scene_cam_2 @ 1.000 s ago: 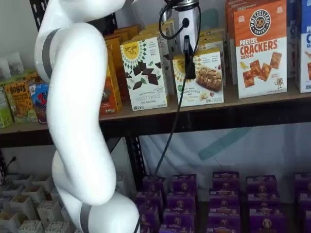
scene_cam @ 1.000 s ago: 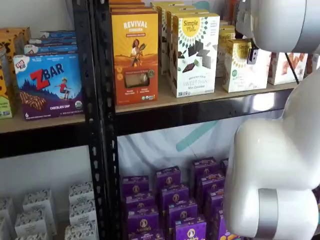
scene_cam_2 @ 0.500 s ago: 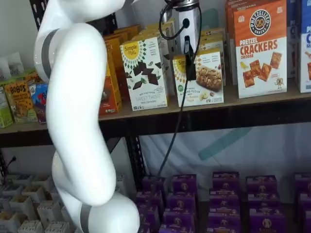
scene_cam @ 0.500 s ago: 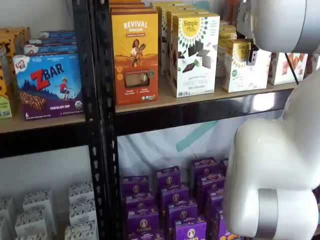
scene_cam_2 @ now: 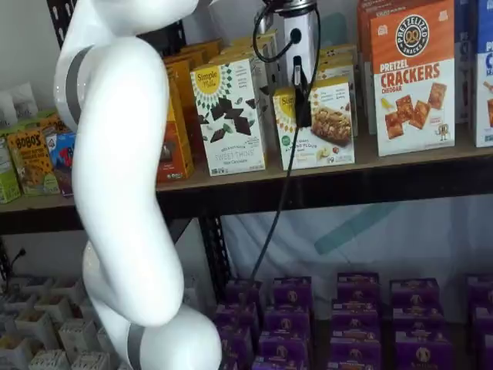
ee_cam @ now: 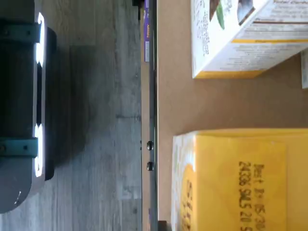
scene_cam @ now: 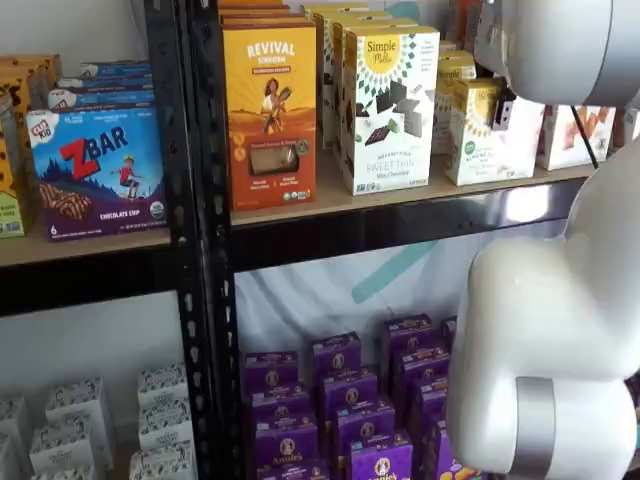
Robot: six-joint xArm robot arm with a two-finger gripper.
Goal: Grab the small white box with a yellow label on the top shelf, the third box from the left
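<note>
The small white box [scene_cam_2: 322,131], with a yellow sunburst label, stands on the top shelf [scene_cam_2: 400,160] between a taller white Simple Mills box [scene_cam_2: 229,116] and an orange-and-white crackers box [scene_cam_2: 413,77]. It shows in both shelf views [scene_cam: 485,135]. My gripper [scene_cam_2: 302,114] hangs from above in front of the box's upper left part. Only one black finger shows, side-on [scene_cam: 503,108], so I cannot tell whether it is open. In the wrist view the box's yellow top [ee_cam: 240,178] with a printed date lies close below the camera.
An orange Revival box [scene_cam: 270,100] stands left of the taller Simple Mills box [scene_cam: 390,105]. My white arm [scene_cam_2: 123,177] fills the left of one shelf view. A black cable [scene_cam_2: 273,208] hangs from the gripper. Purple boxes [scene_cam_2: 354,316] fill the lower shelf.
The black finger is still in front of the small white box. The box and its neighbours have not moved.
</note>
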